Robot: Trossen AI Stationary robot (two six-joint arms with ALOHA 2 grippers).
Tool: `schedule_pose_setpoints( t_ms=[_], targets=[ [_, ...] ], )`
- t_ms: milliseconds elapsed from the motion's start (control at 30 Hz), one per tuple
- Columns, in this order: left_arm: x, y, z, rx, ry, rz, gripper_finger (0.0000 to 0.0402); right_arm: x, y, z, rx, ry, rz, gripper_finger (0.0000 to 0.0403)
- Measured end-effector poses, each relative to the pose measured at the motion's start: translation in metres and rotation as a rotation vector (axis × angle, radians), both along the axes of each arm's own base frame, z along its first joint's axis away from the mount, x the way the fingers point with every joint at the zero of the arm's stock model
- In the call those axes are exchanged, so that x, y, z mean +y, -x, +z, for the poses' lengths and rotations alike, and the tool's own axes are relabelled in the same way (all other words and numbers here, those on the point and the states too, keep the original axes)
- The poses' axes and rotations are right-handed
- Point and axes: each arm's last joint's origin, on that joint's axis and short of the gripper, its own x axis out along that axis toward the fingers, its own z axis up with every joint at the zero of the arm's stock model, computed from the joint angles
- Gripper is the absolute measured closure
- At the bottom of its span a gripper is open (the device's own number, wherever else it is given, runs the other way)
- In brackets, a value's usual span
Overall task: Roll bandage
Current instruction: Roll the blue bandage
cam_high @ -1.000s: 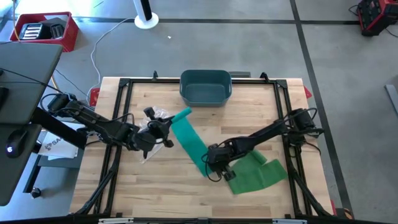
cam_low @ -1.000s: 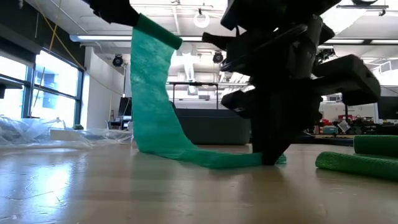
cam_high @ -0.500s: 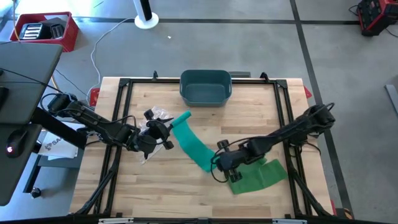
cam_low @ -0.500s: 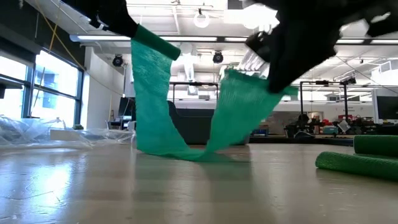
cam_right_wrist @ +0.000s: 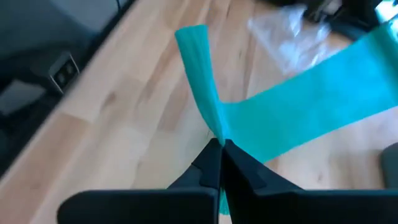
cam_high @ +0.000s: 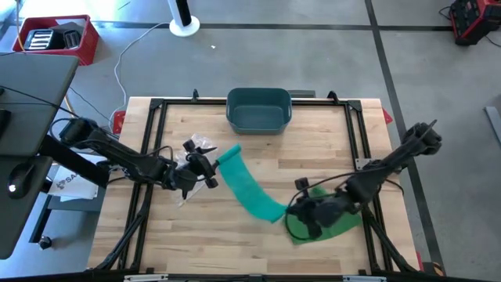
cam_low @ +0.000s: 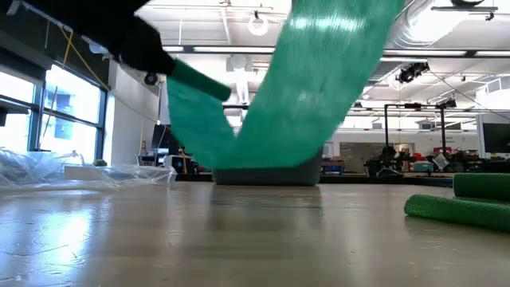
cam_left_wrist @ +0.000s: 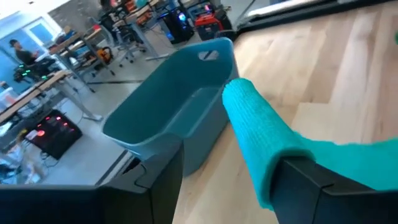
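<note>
A green bandage strip (cam_high: 250,188) spans the middle of the table between my two grippers. Its rolled end (cam_left_wrist: 252,121) lies at my left gripper (cam_high: 210,168), which stands open left of centre. My right gripper (cam_high: 297,215), at the near right, is shut on the strip farther along. In the low view the strip (cam_low: 311,88) hangs clear of the table top. More green bandage (cam_high: 335,221) lies folded on the wood under my right arm. My left gripper touches the bandage only with one finger (cam_left_wrist: 311,183). The rolled end (cam_left_wrist: 273,155) sits on that finger's tip, pointing along it. The other finger stands well apart from the roll. My right gripper pinches the strip, gathered narrow (cam_right_wrist: 214,130), between its two shut fingers. The fingers slant down from the table's right side. The wide strip (cam_right_wrist: 311,106) runs off toward my left gripper, off the table.
A teal bin (cam_high: 259,110) stands at the far middle edge. Clear plastic wrapping (cam_high: 196,149) lies by my left gripper. Green rolls (cam_low: 458,211) rest on the wood at the right in the low view. A black frame (cam_high: 156,106) borders the table.
My right gripper has risen and swung toward the table's near right, closing on the bandage. The strip's lower fold, which lay on the table, is now lifted clear and hangs between the grippers. My left gripper has sunk a little with the rolled end.
</note>
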Motion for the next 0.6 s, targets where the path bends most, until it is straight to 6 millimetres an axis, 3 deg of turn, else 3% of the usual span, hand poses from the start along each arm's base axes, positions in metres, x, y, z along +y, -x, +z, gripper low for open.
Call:
schedule_pose_setpoints(
  t_ms=[300,467,600],
  targets=[
    [0.004,0.001,-0.017,-0.001,0.056,-0.188,0.0202,0.001,0.011,0.098,-0.293,0.126,0.020,0.0403],
    [0.003,0.000,-0.018,0.021,0.063,-0.239,0.0202,-0.019,0.012,0.158,-0.449,0.230,-0.041,0.0403],
    [0.002,0.000,-0.019,0.030,0.069,-0.257,0.0202,-0.042,0.012,0.194,-0.531,0.276,-0.094,0.0403]
  ],
)
